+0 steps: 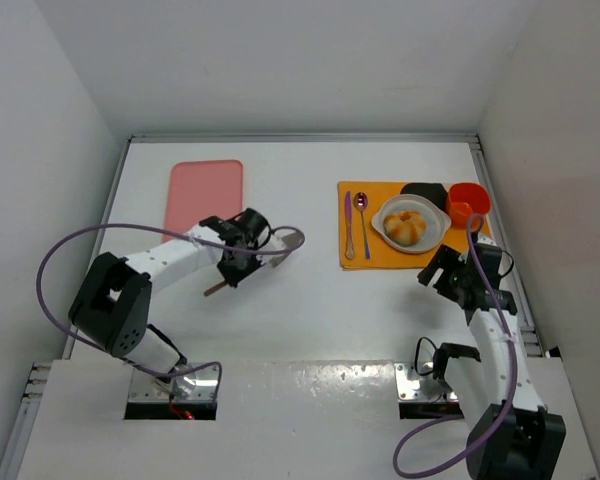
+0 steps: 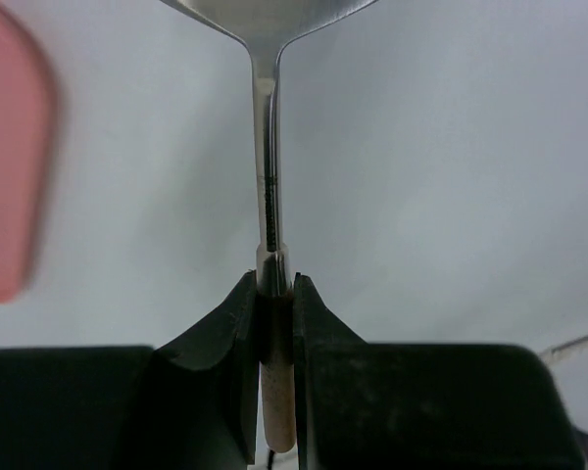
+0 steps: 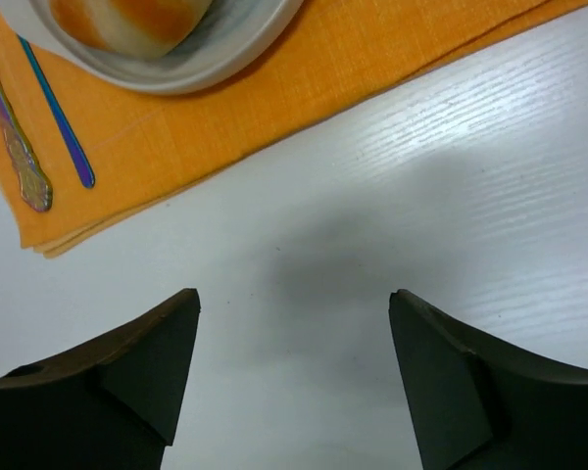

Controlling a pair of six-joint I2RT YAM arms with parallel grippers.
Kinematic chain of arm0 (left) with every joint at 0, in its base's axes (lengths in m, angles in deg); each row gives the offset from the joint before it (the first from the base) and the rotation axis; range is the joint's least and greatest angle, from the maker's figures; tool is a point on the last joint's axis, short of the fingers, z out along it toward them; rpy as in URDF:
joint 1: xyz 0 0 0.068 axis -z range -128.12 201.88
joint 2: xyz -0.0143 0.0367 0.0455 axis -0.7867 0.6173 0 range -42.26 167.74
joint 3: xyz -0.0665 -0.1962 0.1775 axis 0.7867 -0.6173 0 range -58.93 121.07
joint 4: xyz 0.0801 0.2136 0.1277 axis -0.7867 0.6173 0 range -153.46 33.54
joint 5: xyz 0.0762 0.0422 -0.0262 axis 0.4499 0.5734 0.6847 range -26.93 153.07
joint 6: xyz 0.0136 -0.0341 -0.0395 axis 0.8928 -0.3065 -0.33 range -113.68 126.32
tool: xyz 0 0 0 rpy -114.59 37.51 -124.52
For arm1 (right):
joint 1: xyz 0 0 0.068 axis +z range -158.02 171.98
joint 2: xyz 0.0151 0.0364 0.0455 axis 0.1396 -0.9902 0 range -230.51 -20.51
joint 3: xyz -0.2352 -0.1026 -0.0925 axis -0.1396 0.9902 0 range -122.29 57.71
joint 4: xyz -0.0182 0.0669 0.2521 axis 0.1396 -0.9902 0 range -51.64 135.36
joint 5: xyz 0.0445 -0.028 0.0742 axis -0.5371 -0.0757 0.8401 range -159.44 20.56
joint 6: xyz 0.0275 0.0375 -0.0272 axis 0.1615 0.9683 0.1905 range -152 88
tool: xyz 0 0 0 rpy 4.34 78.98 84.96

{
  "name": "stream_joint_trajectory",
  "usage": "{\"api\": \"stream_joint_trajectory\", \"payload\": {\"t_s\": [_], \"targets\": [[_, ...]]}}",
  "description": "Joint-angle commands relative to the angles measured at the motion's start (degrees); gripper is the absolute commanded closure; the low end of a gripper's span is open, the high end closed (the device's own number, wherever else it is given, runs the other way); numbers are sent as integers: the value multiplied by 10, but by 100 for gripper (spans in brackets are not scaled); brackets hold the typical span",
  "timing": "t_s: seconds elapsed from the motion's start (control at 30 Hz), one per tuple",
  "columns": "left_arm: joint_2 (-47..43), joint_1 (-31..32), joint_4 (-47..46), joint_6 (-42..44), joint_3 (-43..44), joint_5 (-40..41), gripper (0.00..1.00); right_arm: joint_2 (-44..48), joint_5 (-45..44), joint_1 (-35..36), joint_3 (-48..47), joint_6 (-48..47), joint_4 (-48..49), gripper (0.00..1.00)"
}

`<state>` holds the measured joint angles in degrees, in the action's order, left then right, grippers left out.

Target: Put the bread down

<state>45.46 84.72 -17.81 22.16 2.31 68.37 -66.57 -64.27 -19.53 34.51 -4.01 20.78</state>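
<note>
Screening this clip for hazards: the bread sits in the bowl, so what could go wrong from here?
The open, empty right hand hovers by the orange placemat's near edge. A low sweep might drag the cloth, shifting the white bowl and bread. The left hand pinches a metal utensil by its handle, head projecting far, so it could pivot or slip.

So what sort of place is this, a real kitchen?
Probably a lab test cell, not a kitchen: a white table boxed in by plain white walls, with a staged place setting of orange placemat, white bowl holding the bread, and cutlery.
</note>
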Motion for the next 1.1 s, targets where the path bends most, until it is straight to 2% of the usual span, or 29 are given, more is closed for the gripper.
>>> {"api": "stream_joint_trajectory", "payload": {"t_s": [0.0, 0.03, 0.07, 0.17, 0.43, 0.47, 0.57, 0.67, 0.87, 0.93, 1.07], "targets": [[-33, -30, -6, 0, -76, -20, 100, 31, 4, -4, 10, 4, -13, 21], [-39, -37, -26, 6, -115, -13, 100, 40, -2, -4, 18, 6, -27, 18], [-44, -42, -38, 13, -133, -4, 100, 48, -11, -4, 23, 9, -37, 12], [-44, -52, -60, 18, -173, 16, 100, 68, -15, -4, 38, 1, -61, 3], [-7, -63, -72, 24, -189, 3, 98, 98, -29, -5, 40, -1, -128, 0], [-7, -63, -72, 24, -189, -2, 92, 109, -33, -4, 40, 0, -133, 0], [-13, -63, -66, 24, -183, -17, 64, 124, -44, -4, 36, 6, -152, 0], [-19, -63, -60, 24, -169, -24, 52, 144, -48, -5, 33, 8, -174, 0], [-35, -63, -33, 29, -133, -37, 35, 210, -50, -4, 54, 20, -183, 0], [-43, -68, -33, 23, -123, -37, 27, 228, -50, -5, 61, 25, -178, 0], [-45, -74, -33, 10, -115, -43, 26, 251, -49, -5, 73, 29, -175, 0]]}}
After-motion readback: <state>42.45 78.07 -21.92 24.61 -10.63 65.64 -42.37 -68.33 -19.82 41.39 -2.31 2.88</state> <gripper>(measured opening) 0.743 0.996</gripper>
